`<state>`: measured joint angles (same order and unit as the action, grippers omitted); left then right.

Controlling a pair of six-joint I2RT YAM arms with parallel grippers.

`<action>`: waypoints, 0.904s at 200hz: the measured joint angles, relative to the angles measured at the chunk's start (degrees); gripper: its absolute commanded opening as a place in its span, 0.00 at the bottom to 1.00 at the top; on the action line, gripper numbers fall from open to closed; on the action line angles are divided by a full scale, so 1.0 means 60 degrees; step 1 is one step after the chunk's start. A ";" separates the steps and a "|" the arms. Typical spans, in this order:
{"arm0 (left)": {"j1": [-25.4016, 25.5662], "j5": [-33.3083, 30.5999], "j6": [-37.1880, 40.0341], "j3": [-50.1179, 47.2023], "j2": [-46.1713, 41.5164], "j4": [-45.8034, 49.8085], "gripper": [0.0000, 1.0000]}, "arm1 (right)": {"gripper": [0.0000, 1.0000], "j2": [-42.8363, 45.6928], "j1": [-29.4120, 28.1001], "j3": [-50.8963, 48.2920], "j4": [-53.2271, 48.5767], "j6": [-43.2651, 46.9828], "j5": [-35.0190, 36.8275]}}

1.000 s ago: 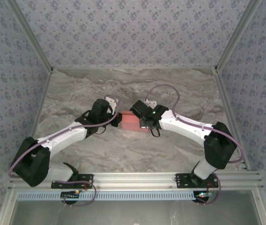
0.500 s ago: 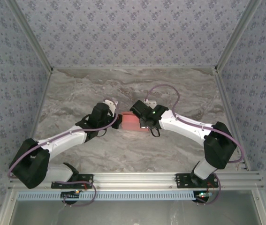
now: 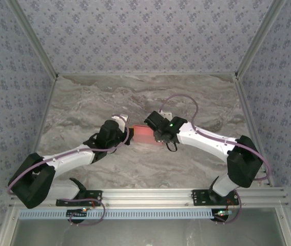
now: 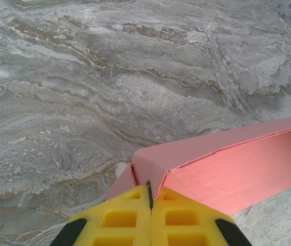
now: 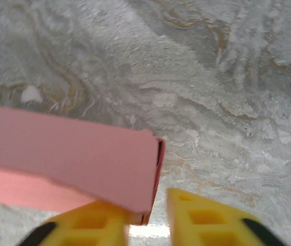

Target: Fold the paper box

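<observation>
On one marble table (image 3: 83, 102), two arms bend inward, the left arm (image 3: 68, 156) and right arm (image 3: 207, 141) meeting at one paper box (image 3: 142, 135) mid-table. The left gripper (image 4: 150, 197) pinches its end; the right gripper (image 5: 146, 205) has its jaws slightly apart at the other end.

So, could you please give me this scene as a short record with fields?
surface: marbled table
box: pink, long, held up above mid-table between the two grippers
left gripper: shut, pinching the box's end
right gripper: open, with the box's corner by its fingers
</observation>
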<state>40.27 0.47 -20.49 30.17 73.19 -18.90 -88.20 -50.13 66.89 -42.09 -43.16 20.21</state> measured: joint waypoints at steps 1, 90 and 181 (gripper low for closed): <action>0.0004 -0.0007 0.0007 -0.0004 0.0000 -0.0015 0.05 | 0.37 0.0015 0.0004 0.0000 0.0004 0.0040 -0.0018; 0.0007 -0.0051 0.0889 0.0040 0.0255 -0.0226 0.06 | 0.59 0.3206 0.1610 -0.1115 0.1140 0.5169 -0.3235; 0.0004 0.0131 0.1552 0.0055 0.0386 -0.0426 0.08 | 0.79 0.2750 0.0874 -0.3457 0.5909 1.3580 -0.4167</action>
<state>40.29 1.26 -11.18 30.50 75.50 -21.45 -71.70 -44.88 46.15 -6.63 38.33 -4.80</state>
